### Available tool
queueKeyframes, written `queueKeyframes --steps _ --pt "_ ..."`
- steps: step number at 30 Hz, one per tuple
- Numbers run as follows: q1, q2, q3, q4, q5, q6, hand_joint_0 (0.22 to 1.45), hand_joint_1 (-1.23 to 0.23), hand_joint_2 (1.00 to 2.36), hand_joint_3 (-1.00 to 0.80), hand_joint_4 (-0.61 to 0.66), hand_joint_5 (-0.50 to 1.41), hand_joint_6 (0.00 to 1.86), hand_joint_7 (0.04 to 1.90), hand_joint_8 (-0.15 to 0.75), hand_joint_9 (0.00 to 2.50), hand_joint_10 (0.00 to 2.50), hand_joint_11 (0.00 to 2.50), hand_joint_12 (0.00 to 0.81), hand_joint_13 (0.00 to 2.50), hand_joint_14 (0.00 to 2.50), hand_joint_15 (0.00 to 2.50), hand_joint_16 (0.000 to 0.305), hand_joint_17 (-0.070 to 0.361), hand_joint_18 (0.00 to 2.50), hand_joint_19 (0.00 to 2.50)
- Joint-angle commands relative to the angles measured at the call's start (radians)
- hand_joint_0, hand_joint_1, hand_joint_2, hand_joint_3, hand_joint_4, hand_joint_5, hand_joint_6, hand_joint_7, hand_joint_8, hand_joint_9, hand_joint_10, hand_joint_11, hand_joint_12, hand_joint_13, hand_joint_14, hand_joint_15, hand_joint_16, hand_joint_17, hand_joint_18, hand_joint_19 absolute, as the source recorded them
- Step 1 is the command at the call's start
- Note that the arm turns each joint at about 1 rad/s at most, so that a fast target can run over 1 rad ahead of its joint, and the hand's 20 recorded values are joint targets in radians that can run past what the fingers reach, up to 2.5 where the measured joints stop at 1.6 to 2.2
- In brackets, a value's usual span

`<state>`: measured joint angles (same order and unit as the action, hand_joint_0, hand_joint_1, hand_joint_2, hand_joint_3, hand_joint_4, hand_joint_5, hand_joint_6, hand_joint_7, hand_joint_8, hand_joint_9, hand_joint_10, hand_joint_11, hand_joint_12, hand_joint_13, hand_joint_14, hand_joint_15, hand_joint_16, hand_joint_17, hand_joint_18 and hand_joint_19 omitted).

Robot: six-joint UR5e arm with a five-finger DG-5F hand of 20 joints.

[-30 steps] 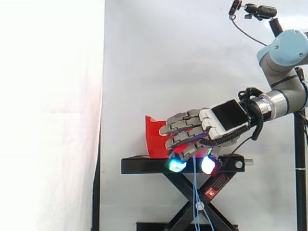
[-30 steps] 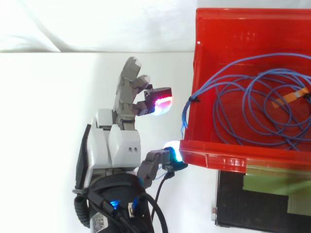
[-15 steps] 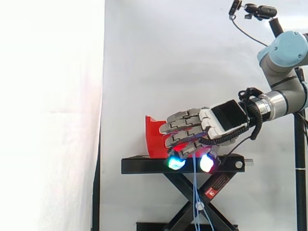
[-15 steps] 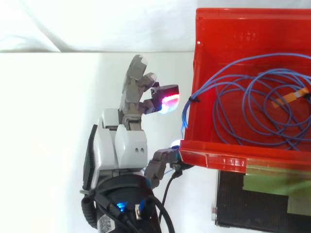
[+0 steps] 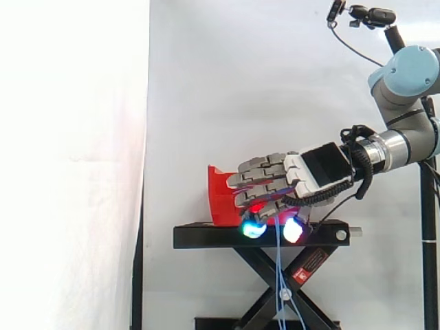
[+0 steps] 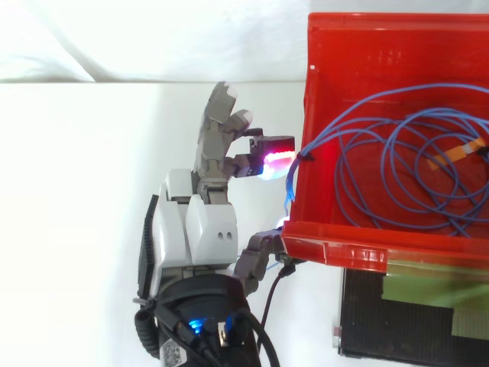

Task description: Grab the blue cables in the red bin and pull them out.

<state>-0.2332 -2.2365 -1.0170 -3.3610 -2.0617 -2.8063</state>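
Just outside the red plastic bin's [image 6: 348, 252] wall, my hand [image 6: 195, 229] hangs with thumb and glowing fingertips [image 6: 273, 162] apart, gripping nothing. The thin blue cables [image 6: 397, 176] lie coiled inside, and one loop spills over the wall between my pads. I'd pinch there firmly, then draw away slowly. The rim and the black scissor stand [image 5: 206, 237] below could snag the coil.
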Motion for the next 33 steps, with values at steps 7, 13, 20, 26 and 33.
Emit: queueKeyframes --steps 7,13,20,26,33 --pt "0.002 0.000 0.000 0.005 0.000 -0.002 0.79 -0.97 1.00 -1.00 0.11 0.60 0.19 0.79 0.239 0.43 0.01 0.45 0.341 0.21 0.01 0.23 0.049 0.111 0.18 0.39" --pt "0.002 0.000 0.000 0.005 0.000 -0.002 0.79 -0.97 1.00 -1.00 0.12 0.59 0.25 0.76 0.236 0.43 0.01 0.44 0.341 0.22 0.01 0.23 0.049 0.111 0.18 0.39" --pt "0.003 0.000 0.000 0.014 0.000 -0.002 0.79 -0.97 1.00 -1.00 0.12 0.59 0.28 0.75 0.237 0.43 0.02 0.45 0.340 0.22 0.01 0.24 0.049 0.110 0.18 0.39" --pt "0.009 0.000 0.000 0.014 0.006 0.000 0.79 -0.97 1.00 -1.00 0.12 0.59 0.28 0.75 0.236 0.43 0.02 0.44 0.340 0.22 0.01 0.24 0.049 0.110 0.18 0.40" --pt "0.011 0.000 -0.002 0.018 0.017 0.000 0.79 -0.97 1.00 -1.00 0.12 0.59 0.28 0.75 0.238 0.43 0.02 0.44 0.340 0.23 0.01 0.24 0.049 0.111 0.19 0.40"
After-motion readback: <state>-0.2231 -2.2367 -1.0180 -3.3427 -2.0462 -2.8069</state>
